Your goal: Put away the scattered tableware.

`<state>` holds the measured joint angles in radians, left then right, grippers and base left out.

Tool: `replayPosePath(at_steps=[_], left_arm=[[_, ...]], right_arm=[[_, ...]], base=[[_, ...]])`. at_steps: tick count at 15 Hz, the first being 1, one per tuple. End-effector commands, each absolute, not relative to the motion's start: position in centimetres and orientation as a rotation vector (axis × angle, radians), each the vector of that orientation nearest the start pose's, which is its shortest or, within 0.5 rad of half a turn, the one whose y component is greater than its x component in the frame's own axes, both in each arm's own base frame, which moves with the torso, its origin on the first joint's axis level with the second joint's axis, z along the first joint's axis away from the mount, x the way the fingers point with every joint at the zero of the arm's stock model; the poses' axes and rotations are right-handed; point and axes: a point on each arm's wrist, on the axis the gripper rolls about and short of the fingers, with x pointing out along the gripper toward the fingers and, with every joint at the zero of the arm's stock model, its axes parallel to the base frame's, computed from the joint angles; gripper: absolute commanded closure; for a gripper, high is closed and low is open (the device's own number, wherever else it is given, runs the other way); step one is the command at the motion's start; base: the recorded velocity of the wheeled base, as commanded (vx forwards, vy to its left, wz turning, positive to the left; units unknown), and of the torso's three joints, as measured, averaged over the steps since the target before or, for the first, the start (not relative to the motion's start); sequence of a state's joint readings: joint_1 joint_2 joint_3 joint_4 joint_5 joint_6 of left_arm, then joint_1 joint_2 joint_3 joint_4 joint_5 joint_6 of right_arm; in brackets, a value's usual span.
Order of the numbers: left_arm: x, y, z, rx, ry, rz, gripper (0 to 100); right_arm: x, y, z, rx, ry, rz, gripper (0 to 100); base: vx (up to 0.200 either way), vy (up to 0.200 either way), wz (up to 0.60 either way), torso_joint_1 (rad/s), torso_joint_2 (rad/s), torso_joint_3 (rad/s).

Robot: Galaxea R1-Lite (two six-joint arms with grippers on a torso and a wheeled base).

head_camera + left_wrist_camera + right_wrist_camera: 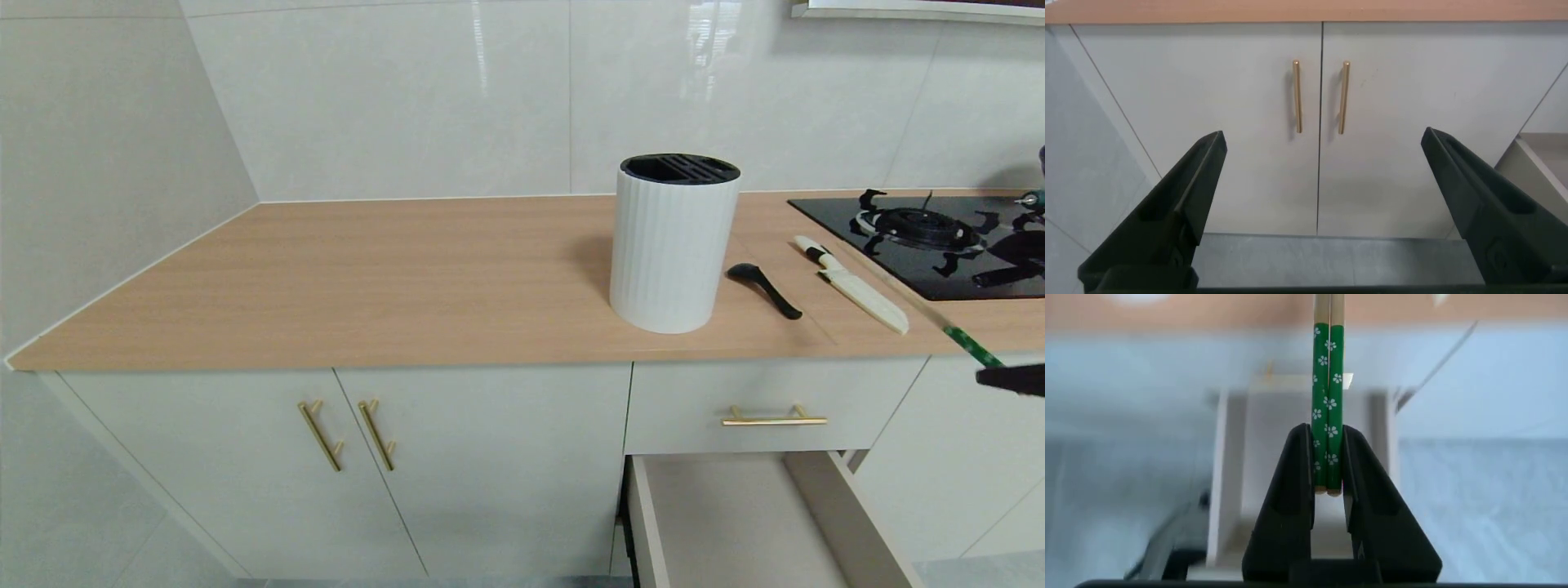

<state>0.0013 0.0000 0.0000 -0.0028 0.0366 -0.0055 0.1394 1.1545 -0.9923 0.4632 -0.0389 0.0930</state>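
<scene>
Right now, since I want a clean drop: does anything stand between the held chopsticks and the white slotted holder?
Nothing upright. The black spoon and knife lie flat on the counter between the chopsticks in the right pincer and the holder.

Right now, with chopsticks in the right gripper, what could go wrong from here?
The right gripper pinches the green flower-patterned chopsticks near one end, so they might pivot or slip. Their long free end reaches close to the white-bladed knife on the wooden counter; a swing could knock it.
</scene>
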Motion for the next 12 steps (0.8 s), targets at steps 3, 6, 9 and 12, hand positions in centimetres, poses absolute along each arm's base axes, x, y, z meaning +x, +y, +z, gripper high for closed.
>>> replayPosePath(at_steps=[3,6,9,12], left_arm=[[-2.3,0.1,7.6,-0.005,-0.002,0.038,0],[-2.3,0.1,7.6,-0.006,-0.002,0.038,0],[-2.3,0.1,7.6,-0.006,-0.002,0.038,0],[-2.3,0.1,7.6,-0.006,-0.002,0.038,0]], right_arm=[[7.0,1.7,25.0,0.003,0.664,0.239,100],[7.4,2.5,23.2,-0.049,0.827,0.316,100],[9.9,4.2,19.7,-0.121,1.074,0.357,100],[13.1,5.7,17.0,-0.090,1.288,0.282,100]], base=[[0.000,0.000,0.00,0.000,0.00,0.000],[0.000,0.000,0.00,0.000,0.00,0.000],[0.000,0.000,0.00,0.000,0.00,0.000],[0.000,0.000,0.00,0.000,0.00,0.000]])
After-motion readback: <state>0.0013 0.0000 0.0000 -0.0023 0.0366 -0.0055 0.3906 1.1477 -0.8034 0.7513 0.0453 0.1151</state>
